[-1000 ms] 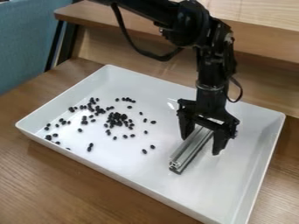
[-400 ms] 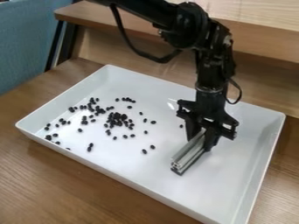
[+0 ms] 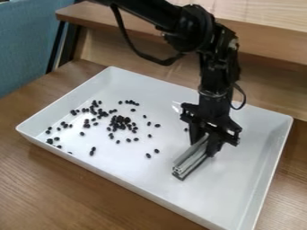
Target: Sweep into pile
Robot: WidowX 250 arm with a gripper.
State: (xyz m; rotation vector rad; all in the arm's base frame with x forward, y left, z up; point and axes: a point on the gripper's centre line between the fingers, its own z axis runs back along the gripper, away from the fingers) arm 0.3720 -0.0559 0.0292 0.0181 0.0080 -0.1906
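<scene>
Broadly, a brown wooden table [image 3: 66, 193] lies under everything, and on it sits a large white tray [image 3: 144, 173] with raised sides, its nearest corner cut off by the bottom edge of the view. Behind the tray runs a wooden ledge [image 3: 273, 35]; at the upper left are a blue surface [image 3: 24, 49] and a dark post [image 3: 62, 47].

The black arm [image 3: 207, 54] enters from the top, its upper part cropped, with a loose cable [image 3: 135, 47] looping beside it. It covers a stretch of the tray's far rim. Its gripper [image 3: 204, 143] hangs over the right half of the tray, fingers closed around a grooved metal bar [image 3: 190, 161]. The bar slants low over the tray floor, near end free, far end hidden among the fingers; whether its underside touches the tray is hard to tell.

Small dark beans [image 3: 120, 121] lie mostly in the tray's left half, densest in one clump, with looser ones around it. Two stray beans lie between that clump and the bar, and another is just beside the gripper. Where they crowd together, single beans merge.
</scene>
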